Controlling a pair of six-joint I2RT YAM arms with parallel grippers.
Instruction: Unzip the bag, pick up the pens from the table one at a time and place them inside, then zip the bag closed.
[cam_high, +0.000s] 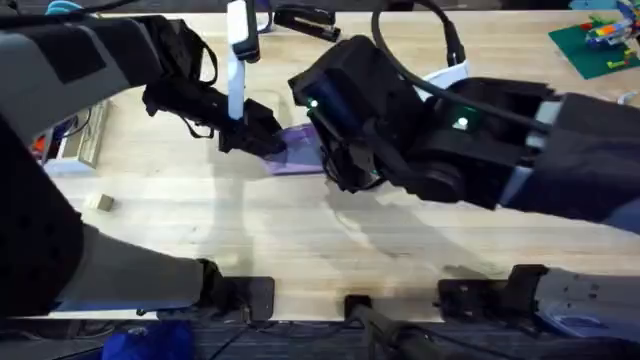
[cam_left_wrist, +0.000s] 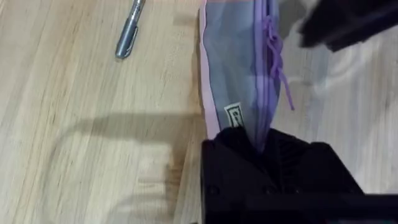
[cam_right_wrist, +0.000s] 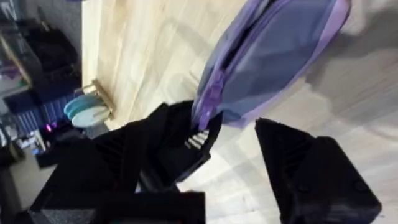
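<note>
Left tool (cam_left_wrist: 261, 146) pinches bag (cam_left_wrist: 236, 74) end edge.

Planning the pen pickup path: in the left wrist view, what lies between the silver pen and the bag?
Bare table: nothing lies between the silver pen and the bag in the left wrist view.

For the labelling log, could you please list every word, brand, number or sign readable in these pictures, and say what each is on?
No text can be read.
A small white tag sewn on the bag, near the left gripper: dark print, too blurred to read.
The silver pen on the table: no legible marking.
</note>
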